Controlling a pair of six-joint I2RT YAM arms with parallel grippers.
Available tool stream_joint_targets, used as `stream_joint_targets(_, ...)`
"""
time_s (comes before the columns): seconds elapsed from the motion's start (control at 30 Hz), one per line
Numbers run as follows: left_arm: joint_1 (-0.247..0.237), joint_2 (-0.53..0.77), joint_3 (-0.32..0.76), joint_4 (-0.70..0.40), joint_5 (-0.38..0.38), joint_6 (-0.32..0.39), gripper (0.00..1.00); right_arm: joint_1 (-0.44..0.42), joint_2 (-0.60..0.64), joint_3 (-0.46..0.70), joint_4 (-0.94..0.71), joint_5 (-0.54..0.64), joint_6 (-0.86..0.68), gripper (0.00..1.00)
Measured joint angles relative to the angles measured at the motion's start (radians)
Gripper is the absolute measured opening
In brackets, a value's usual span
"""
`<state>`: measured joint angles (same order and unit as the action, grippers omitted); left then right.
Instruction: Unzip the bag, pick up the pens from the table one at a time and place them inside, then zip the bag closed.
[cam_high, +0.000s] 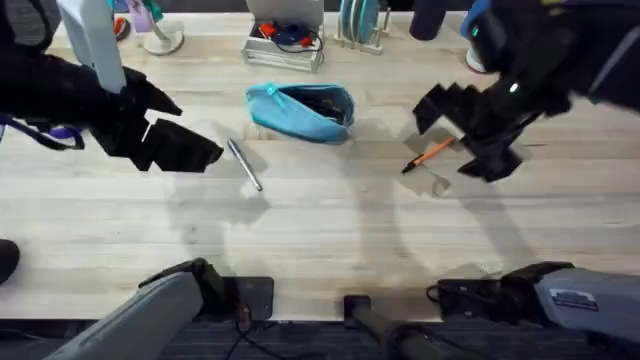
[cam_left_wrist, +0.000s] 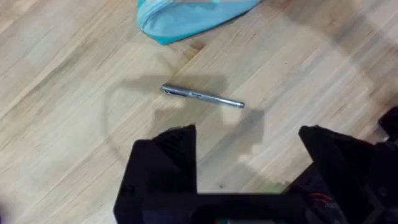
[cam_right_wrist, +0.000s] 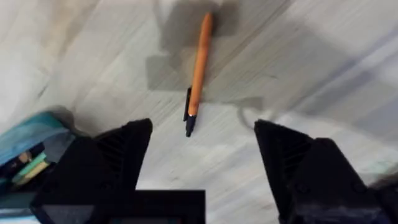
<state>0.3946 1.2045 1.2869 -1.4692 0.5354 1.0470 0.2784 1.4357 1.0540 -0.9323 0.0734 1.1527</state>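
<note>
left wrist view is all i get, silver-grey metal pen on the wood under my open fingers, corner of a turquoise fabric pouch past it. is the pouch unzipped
Observer: Yes. From overhead the turquoise fabric pouch gapes open along its top, dark inside.
Operator: where's the other pen
Observer: The slim orange pen with the dark tip lies on the pale wooden table, right of the pouch, apart from it.
Operator: is the right arm on it
Observer: Not touching. The right gripper hangs above it, fingers spread.
Operator: anything in the pouch already
Observer: The right wrist view shows some coloured items inside; neither pen.
</note>
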Motion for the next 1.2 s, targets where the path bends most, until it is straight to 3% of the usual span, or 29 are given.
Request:
stream_joint_targets(0.23, 0.0, 0.0, 0.0, 0.0, 0.0, 0.0, 0.996, -0.005, 0.046, -0.152, 0.177, -0.042, 0.033, 0.977)
stream_joint_targets(0.6, 0.0, 0.0, 0.0, 0.0, 0.0, 0.0, 0.995, -0.011, 0.203, -0.074, 0.138, -0.034, 0.033, 0.892)
stream_joint_targets(0.7, 0.0, 0.0, 0.0, 0.0, 0.0, 0.0, 0.995, -0.013, 0.222, -0.056, 0.134, -0.038, 0.029, 0.732)
stream_joint_targets(0.83, 0.0, 0.0, 0.0, 0.0, 0.0, 0.0, 0.995, -0.013, 0.232, -0.045, 0.182, -0.068, 0.028, 0.162)
stream_joint_targets(0.87, 0.0, 0.0, 0.0, 0.0, 0.0, 0.0, 0.995, -0.013, 0.235, -0.042, 0.192, -0.072, 0.028, 0.076)
stream_joint_targets(1.2, 0.0, 0.0, 0.0, 0.0, 0.0, 0.0, 0.995, -0.015, 0.255, -0.005, 0.173, -0.082, -0.05, 0.044)
